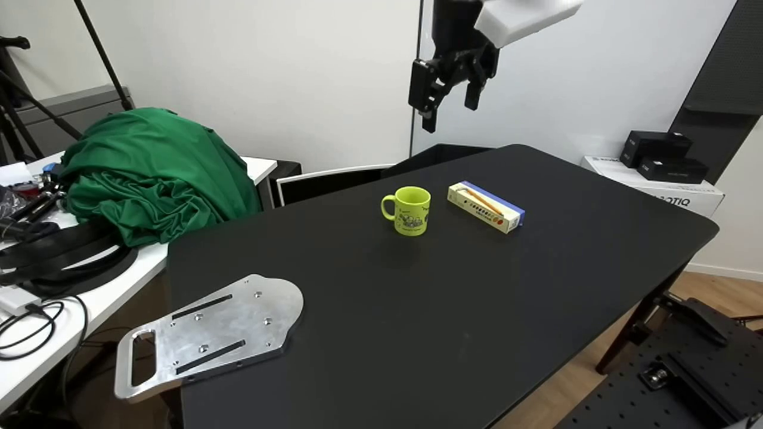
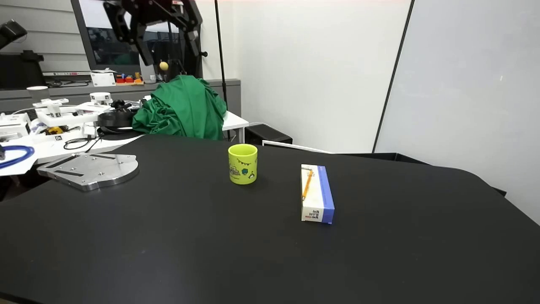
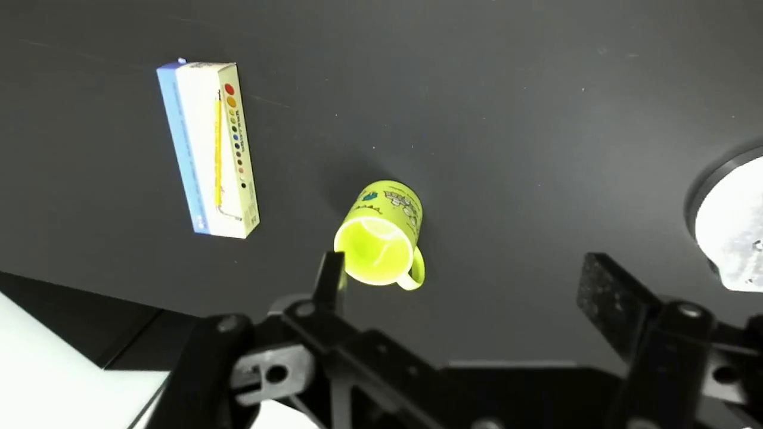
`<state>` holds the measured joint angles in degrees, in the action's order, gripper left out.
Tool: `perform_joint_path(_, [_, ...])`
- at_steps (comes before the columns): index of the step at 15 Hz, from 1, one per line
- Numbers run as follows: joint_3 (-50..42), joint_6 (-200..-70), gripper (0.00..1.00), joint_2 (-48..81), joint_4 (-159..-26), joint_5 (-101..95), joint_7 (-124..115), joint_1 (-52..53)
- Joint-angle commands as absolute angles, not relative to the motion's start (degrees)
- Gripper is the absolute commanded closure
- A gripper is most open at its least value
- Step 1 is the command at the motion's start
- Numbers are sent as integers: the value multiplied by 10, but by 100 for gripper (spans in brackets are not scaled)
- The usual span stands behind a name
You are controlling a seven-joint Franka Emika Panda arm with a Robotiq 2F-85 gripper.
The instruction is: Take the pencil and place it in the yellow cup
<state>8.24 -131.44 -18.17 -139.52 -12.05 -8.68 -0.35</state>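
The yellow cup (image 1: 411, 217) stands upright on the black table, also in an exterior view (image 2: 243, 169) and the wrist view (image 3: 381, 250); it looks empty. A box with a blue edge (image 1: 477, 208) lies beside it, also in an exterior view (image 2: 325, 194) and the wrist view (image 3: 186, 149). A yellow-orange pencil shape (image 3: 218, 152) runs along the box top, also in both exterior views (image 1: 481, 201) (image 2: 307, 185); I cannot tell whether it is loose or printed. My gripper (image 1: 450, 112) is open and empty, high above the table, also in an exterior view (image 2: 171, 55) and the wrist view (image 3: 465, 265).
A silver metal plate (image 1: 238, 313) lies at one table end, also in an exterior view (image 2: 93, 169) and the wrist view (image 3: 733, 232). A green cloth heap (image 1: 161, 173) sits on a white side table with cables. A white wall stands behind the black table (image 1: 417, 333).
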Motion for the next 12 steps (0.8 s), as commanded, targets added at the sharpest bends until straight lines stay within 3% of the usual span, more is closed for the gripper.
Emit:
perform_joint_path(1, [24, -1332, 0, -126, -1370, -92, -45, -19])
perform_joint_path(12, [-67, -1398, 0, 80, -1267, -67, 81, -73])
